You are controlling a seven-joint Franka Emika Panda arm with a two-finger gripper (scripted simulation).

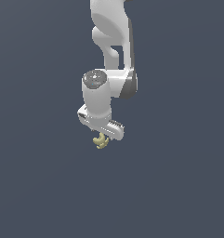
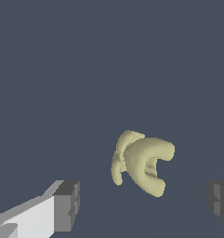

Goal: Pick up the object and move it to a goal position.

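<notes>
The exterior view shows the object [image 1: 100, 140] just under the gripper [image 1: 103, 135], at its 7 o'clock. Only the wrist view shows the fingers [image 2: 67, 206] wide apart, the object [image 2: 143, 162] between them, untouched.

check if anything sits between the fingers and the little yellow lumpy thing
Nothing visible does. The small pale yellow-tan lumpy curved object lies in the open gap of the white gripper, with no other item between it and the fingers.

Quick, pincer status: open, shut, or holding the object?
Pincer: open, holding nothing; the fingers stand wide apart, with the yellow object lying between them, untouched.
</notes>
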